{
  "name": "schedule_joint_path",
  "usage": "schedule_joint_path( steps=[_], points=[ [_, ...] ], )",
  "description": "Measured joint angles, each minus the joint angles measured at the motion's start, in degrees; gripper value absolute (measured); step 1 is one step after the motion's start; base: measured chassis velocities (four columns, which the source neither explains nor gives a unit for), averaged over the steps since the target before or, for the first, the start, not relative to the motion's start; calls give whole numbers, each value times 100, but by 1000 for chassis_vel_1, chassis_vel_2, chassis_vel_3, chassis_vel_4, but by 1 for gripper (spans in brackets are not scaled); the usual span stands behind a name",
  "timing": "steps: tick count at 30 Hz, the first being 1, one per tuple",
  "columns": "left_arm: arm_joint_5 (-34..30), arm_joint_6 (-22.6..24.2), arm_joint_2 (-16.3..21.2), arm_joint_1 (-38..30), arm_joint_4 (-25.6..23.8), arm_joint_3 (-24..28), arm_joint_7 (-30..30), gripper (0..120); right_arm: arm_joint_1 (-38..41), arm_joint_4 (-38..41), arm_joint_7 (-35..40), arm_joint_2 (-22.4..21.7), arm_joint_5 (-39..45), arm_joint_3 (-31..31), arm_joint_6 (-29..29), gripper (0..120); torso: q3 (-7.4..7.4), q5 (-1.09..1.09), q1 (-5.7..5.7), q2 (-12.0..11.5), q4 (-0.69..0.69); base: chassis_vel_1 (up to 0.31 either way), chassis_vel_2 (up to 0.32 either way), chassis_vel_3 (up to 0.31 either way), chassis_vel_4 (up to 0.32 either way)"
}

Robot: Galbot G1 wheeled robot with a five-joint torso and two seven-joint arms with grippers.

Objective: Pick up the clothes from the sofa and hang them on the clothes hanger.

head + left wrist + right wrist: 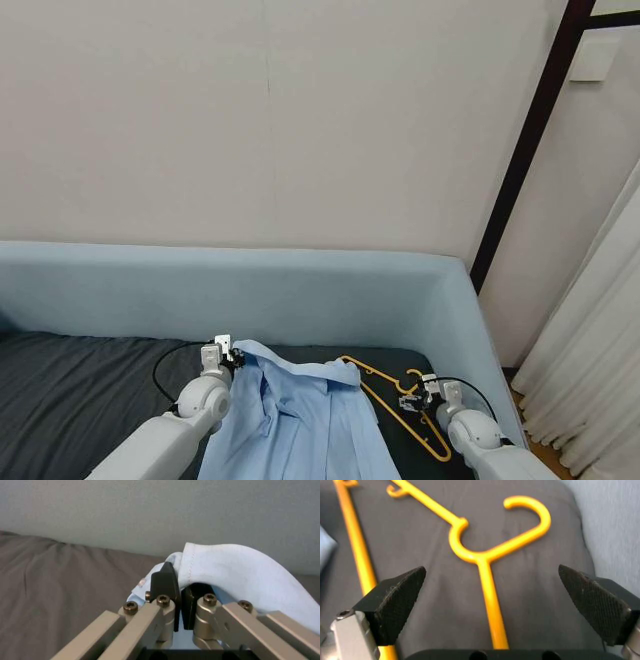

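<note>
A light blue shirt [300, 425] lies crumpled on the sofa's dark grey seat [80, 370]. My left gripper [231, 353] is at the shirt's upper left corner. In the left wrist view its black fingers [165, 585] are shut on a fold of the shirt [235, 570], which drapes over one finger. An orange hanger [392, 398] lies flat on the seat to the right of the shirt. My right gripper [412, 392] hovers over the hanger's hook end. In the right wrist view it [491, 570] is open, its pads [395, 596] straddling the hanger neck [487, 558] from above.
The sofa's pale blue backrest [250, 295] runs behind both grippers, and its right armrest [475, 340] stands close beside the right arm. A dark post [525, 140] and white curtains [595, 350] stand to the right of the sofa. Bare seat lies to the left.
</note>
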Motion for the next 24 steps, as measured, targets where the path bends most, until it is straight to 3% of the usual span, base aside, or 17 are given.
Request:
schedule_joint_path(
  steps=[7, 12, 15, 17, 19, 24],
  points=[
    [-20, 18, 16, -70, -13, 60, -15, 1, 28, -346, -157, 67, -137, 30, 72, 100, 0, 1, 0, 0, 0, 0, 0, 0, 0],
    [-22, 21, 20, -56, -58, 63, -19, 1, 62, -461, -273, 70, -82, 30, 76, 85, 0, 1, 0, 0, 0, 0, 0, 0, 0],
    [-22, 23, 22, -28, -97, 54, -22, 1, 91, -527, -349, 87, -91, 16, 77, 70, 0, 0, 0, 0, 0, 0, 0, 0, 0],
    [-22, 24, 26, -23, -103, 50, -22, 1, 96, -543, -370, 92, -93, 11, 76, 68, 0, 0, 0, 0, 0, 0, 0, 0, 0],
    [-22, 25, 37, -5, -120, 30, -23, 1, 116, -596, -439, 107, -115, 1, 72, 56, -1, 0, 0, 1, 0, 0, 0, 0, 0],
    [-21, 28, 61, 11, -155, 15, -26, 1, 127, -579, -443, 97, -112, -21, 60, 40, 0, 0, 0, 0, 0, 0, 0, 0, 0]
  ],
)
